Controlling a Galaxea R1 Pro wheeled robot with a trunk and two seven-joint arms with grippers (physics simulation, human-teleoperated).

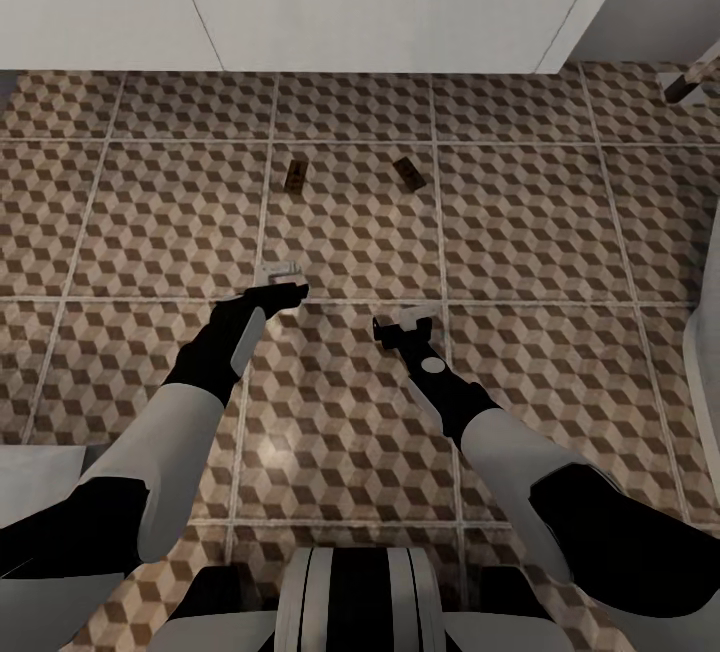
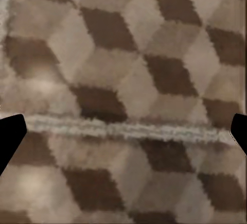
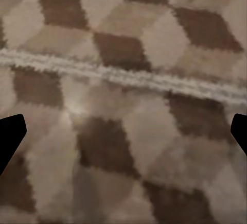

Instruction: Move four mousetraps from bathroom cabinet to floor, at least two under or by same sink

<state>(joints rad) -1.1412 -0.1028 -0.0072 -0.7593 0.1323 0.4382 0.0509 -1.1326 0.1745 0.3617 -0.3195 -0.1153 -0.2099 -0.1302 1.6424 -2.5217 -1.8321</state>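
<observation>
Two mousetraps lie flat on the cube-patterned bathroom floor [image 1: 520, 222], one [image 1: 296, 175] left of the other [image 1: 407, 171], a short way in front of the white block of the bathroom sink [image 1: 380, 2]. Both grippers hang low over the tiles nearer to me. My left gripper [image 1: 283, 282] is open, and in the left wrist view its dark fingertips [image 2: 11, 131] stand wide apart over bare tile and a grout line. My right gripper [image 1: 405, 320] is also open and empty, with fingertips [image 3: 12, 134] wide apart over tile. The cabinet is out of view.
A white curved body [image 1: 706, 352] rises at the right edge. A dark-tipped pale leg [image 1: 692, 78] shows at the upper right. A pale grey surface [image 1: 40, 477] sits at the lower left beside my left arm.
</observation>
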